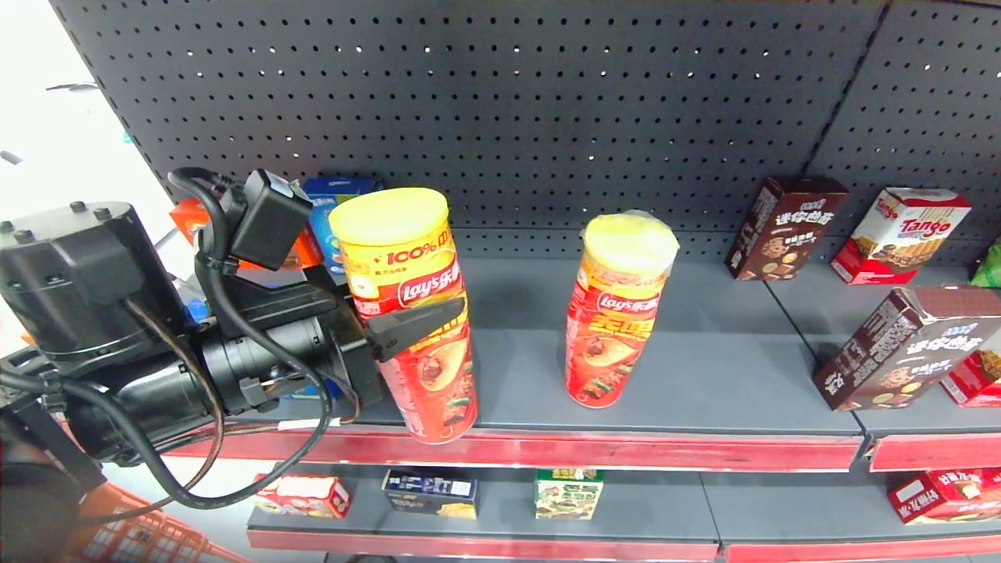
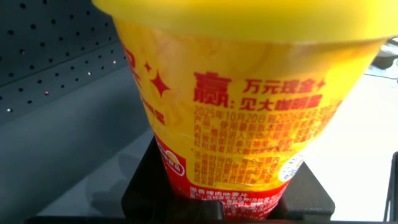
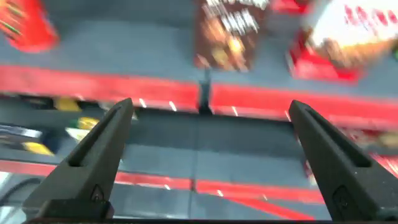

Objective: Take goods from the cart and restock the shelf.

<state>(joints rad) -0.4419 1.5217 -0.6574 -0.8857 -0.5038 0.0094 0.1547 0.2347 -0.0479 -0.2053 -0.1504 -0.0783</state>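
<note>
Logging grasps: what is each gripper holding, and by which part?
Left gripper grips the chip can around its middle; right gripper holds nothing.

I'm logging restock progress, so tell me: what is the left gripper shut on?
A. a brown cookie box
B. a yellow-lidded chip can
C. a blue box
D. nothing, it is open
B: the left gripper clamps the upright yellow-lidded chip can at the front edge of the shelf, left of a second can.
</note>
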